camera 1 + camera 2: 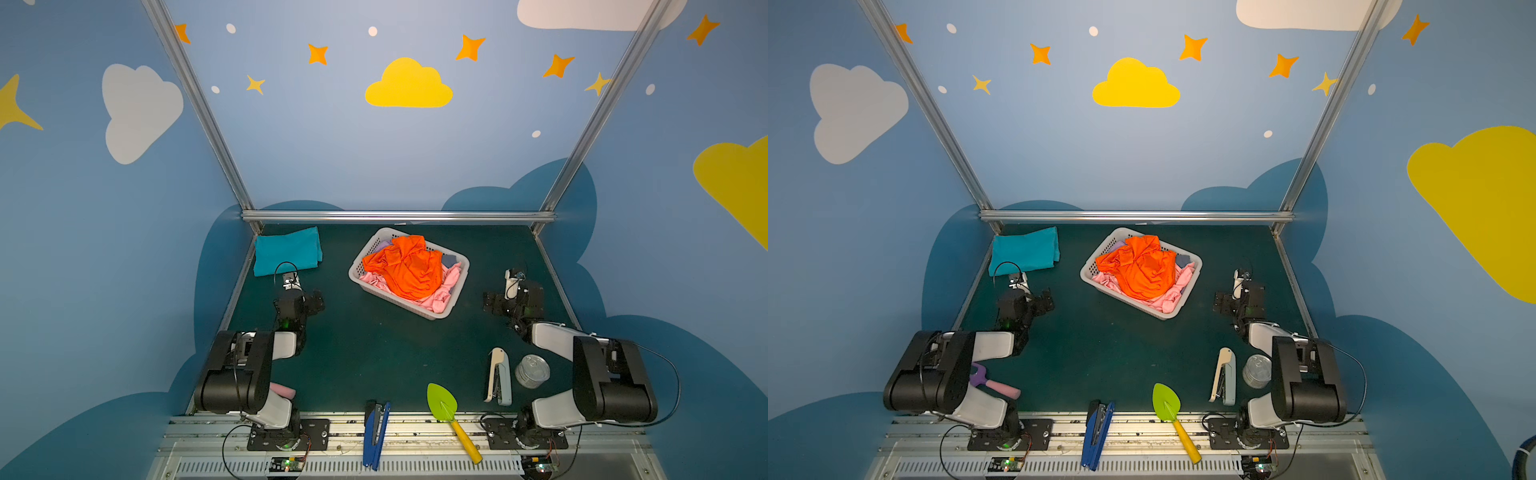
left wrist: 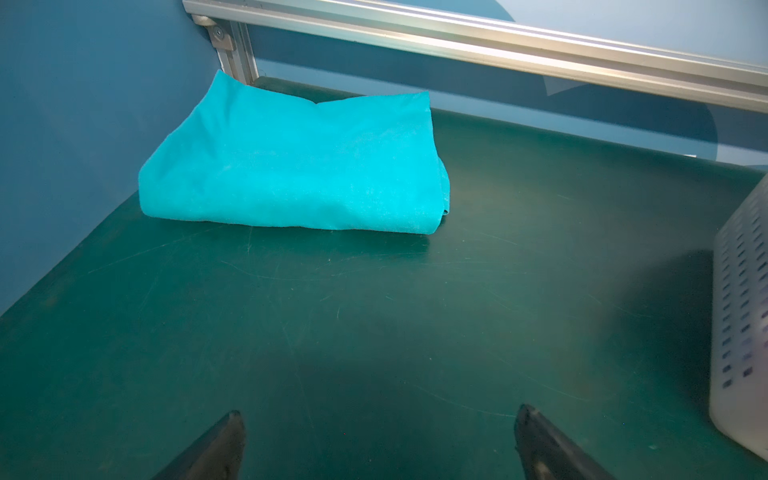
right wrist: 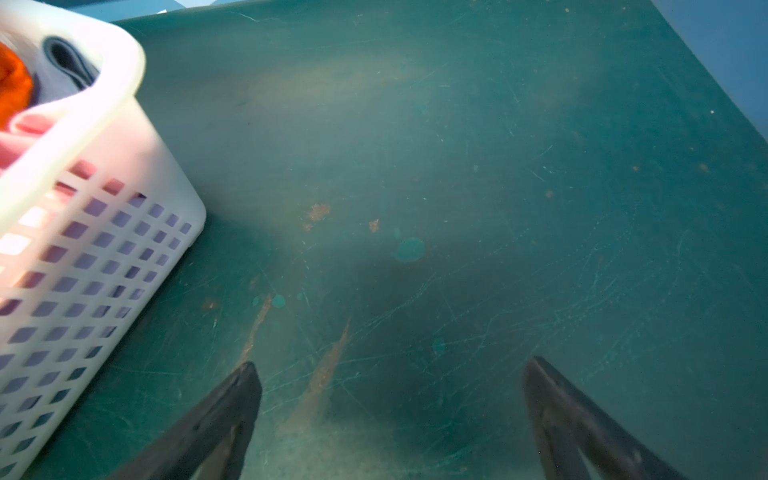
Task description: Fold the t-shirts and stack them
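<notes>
The teal shirt (image 1: pixel 287 250) lies folded at the table's (image 1: pixel 374 353) far left corner; the orange shirt (image 1: pixel 405 266) is heaped, crumpled, in the basket (image 3: pixel 95 266). Both pincers are held wide and empty: the left gripper (image 2: pixel 380 413) near the teal shirt, the right gripper (image 3: pixel 392 363) beside the basket. The orange shirt is judged next; one edge alone should be pinched, lifted clear of the pink cloth (image 1: pixel 440 301), then spread flat.

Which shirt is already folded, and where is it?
Look to the far left corner of the dark green table. There lies a teal cloth t-shirt folded into a flat rectangle, unlike the crumpled bright orange shirt heaped in the white lattice basket.
</notes>
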You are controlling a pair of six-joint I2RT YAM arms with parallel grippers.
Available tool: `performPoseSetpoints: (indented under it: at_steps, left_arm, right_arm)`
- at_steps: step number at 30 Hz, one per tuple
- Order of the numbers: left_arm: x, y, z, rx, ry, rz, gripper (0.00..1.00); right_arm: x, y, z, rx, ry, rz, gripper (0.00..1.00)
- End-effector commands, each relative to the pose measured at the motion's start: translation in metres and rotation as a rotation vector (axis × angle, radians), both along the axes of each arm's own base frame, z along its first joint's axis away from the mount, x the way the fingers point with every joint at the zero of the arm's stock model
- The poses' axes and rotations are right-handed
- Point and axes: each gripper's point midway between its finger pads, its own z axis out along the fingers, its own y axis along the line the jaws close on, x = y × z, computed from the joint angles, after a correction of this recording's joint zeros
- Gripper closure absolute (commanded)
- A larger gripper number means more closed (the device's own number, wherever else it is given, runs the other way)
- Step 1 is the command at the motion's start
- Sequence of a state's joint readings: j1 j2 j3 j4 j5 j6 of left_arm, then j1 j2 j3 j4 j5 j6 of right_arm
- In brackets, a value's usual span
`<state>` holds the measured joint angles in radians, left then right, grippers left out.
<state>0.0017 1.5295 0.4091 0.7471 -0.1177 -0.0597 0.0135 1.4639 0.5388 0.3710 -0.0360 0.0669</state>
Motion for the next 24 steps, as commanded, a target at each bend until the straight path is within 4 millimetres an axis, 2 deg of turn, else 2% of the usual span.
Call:
performPoseSetpoints:
  at_steps: [1, 13, 16, 19, 21, 23, 24]
  left_arm:
    - [0.003, 0.001, 0.006, 0.005, -0.009, -0.003, 0.0]
    - [0.003, 0.0, 0.007, 0.007, -0.013, -0.005, 0.0]
    - [0.001, 0.004, 0.023, 0.032, -0.018, 0.037, 0.0]
    - [-0.007, 0.019, 0.055, 0.085, -0.026, 0.167, 0.0]
    - [-0.018, 0.033, 0.074, 0.055, -0.051, 0.308, 0.0]
    - [-0.04, 0.056, 0.089, -0.059, -0.089, 0.545, 0.0]
    - [-0.062, 0.069, 0.093, -0.136, -0.078, 0.713, 0.0]
  right_arm:
    - [0.009, 0.0, 0.015, 0.008, -0.046, 0.0, 0.02]
    - [0.008, -0.001, 0.015, 0.005, -0.046, -0.003, 0.02]
    - [0.011, -0.007, 0.028, -0.049, -0.061, -0.039, 0.01]
    - [0.008, -0.017, 0.047, -0.034, 0.023, -0.145, 0.01]
    - [0.002, -0.015, 0.057, -0.019, 0.037, -0.174, 0.01]
    - [-0.008, -0.003, 0.07, -0.013, 0.027, -0.161, 0.02]
    - [-0.015, 0.004, 0.077, -0.019, 0.022, -0.155, 0.01]
